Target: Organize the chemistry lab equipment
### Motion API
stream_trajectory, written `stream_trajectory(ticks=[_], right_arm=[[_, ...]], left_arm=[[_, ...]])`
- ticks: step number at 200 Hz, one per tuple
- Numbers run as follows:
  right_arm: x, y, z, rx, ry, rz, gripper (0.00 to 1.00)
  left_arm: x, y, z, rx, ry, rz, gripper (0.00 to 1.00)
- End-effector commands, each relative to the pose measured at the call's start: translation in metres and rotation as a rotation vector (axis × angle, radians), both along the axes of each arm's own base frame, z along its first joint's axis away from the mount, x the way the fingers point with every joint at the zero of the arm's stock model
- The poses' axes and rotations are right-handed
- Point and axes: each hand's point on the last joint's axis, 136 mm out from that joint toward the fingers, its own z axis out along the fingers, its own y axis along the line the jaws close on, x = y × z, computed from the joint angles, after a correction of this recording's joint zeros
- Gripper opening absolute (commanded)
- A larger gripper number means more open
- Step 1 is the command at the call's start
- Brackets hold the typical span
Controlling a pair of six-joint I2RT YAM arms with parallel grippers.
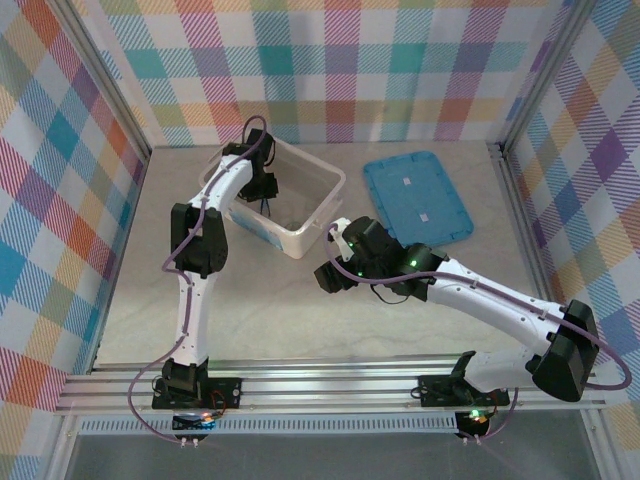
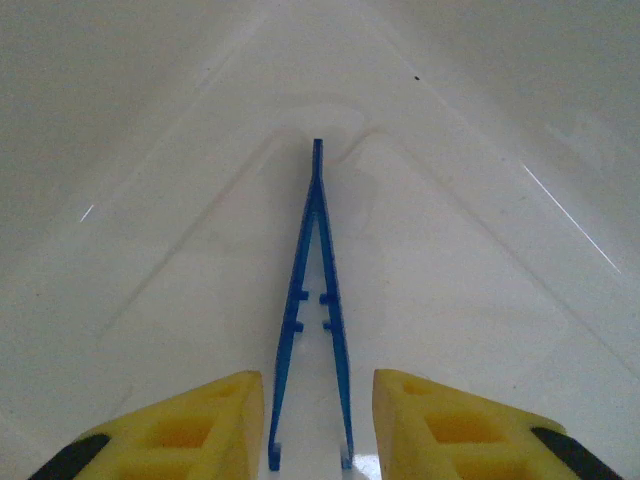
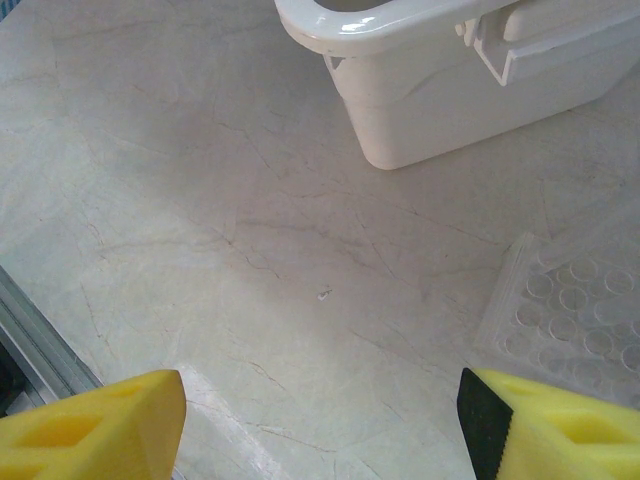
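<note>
Reaching into the tub (image 1: 318,205), our left gripper (image 2: 318,420) stands slightly parted, tweezers (image 2: 316,200) lying loose between its jaws; our right gripper (image 3: 320,420) gapes wide, empty, above the table (image 3: 200,200).

The tweezers (image 2: 316,300) are slim, dark blue plastic: two straight arms joined at a narrow point at the far end and spreading apart toward the near end, with small pegs facing each other across the gap midway. They lie flat on the white floor of the tub (image 2: 480,300), point aimed at a moulded corner. Their open ends lie between the left gripper's (image 2: 318,430) yellow fingers (image 2: 205,420), a sliver of floor showing on each side.
</note>
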Motion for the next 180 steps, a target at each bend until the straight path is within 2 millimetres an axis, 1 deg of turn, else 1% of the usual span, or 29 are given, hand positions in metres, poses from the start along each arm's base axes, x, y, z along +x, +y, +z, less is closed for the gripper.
stream_trajectory(ticks=[1,26,45,69,89,101,106,115,135,164,180], right_arm=[[-0.002,-0.001,0.004,0.018,0.000,-0.006,0.73],[-0.003,-0.002,0.005,0.022,-0.003,-0.006,0.73],[-0.003,-0.002,0.004,0.023,0.000,-0.007,0.73],[-0.004,-0.003,0.003,0.024,0.001,-0.006,0.73],[-0.005,0.000,0.002,0.028,0.005,0.007,0.73],[-0.005,0.002,0.002,0.033,0.008,0.012,0.73],[-0.005,0.003,0.002,0.033,0.009,0.013,0.73],[-0.005,0.004,0.002,0.034,0.012,0.015,0.74],[-0.004,0.007,0.002,0.037,0.013,0.018,0.77],[-0.003,0.008,0.004,0.041,0.013,0.020,0.78],[-0.002,0.008,0.006,0.043,0.008,0.017,0.78]], left_arm=[[-0.004,0.008,-0.004,0.016,0.022,0.003,0.38],[-0.005,0.009,-0.006,0.022,0.027,0.004,0.43],[-0.005,0.009,-0.003,0.021,0.021,0.004,0.47],[-0.006,0.007,0.013,0.013,-0.021,-0.001,0.52],[-0.010,0.002,0.031,0.007,-0.052,-0.016,0.56],[-0.014,-0.002,0.038,0.011,-0.066,-0.029,0.58],[-0.016,-0.003,0.039,0.014,-0.069,-0.033,0.60],[-0.020,-0.004,0.045,0.015,-0.079,-0.036,0.61],[-0.027,-0.006,0.050,0.010,-0.091,-0.041,0.62],[-0.039,-0.009,0.051,0.001,-0.093,-0.041,0.62],[-0.046,-0.008,0.047,-0.004,-0.085,-0.035,0.62]])
